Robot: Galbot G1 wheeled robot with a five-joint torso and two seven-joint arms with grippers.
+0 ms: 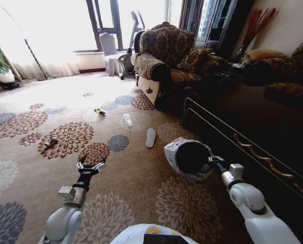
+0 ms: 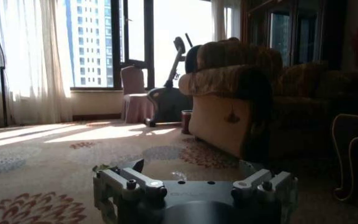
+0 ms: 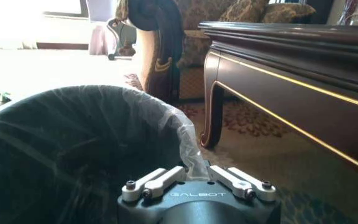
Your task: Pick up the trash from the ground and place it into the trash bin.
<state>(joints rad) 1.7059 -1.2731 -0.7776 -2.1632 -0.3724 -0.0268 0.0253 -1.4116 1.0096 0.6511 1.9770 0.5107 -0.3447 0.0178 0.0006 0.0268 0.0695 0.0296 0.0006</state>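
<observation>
Round dark trash bin lined with translucent plastic bag (image 1: pixel 190 158), tilted above the carpet, rim clenched by right gripper (image 1: pixel 212 161). We see left gripper (image 1: pixel 90 165) spread, empty. Clear bottle (image 1: pixel 126 120), probably, lies well ahead.

Open carpet (image 1: pixel 34 96) left, table (image 1: pixel 253 127) right

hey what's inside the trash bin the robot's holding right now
The trash bin, gripped at its rim by the right hand, shows just its translucent liner bag and a dark interior. No trash is visible in the part facing the cameras; the bottom is too dark to tell.
</observation>
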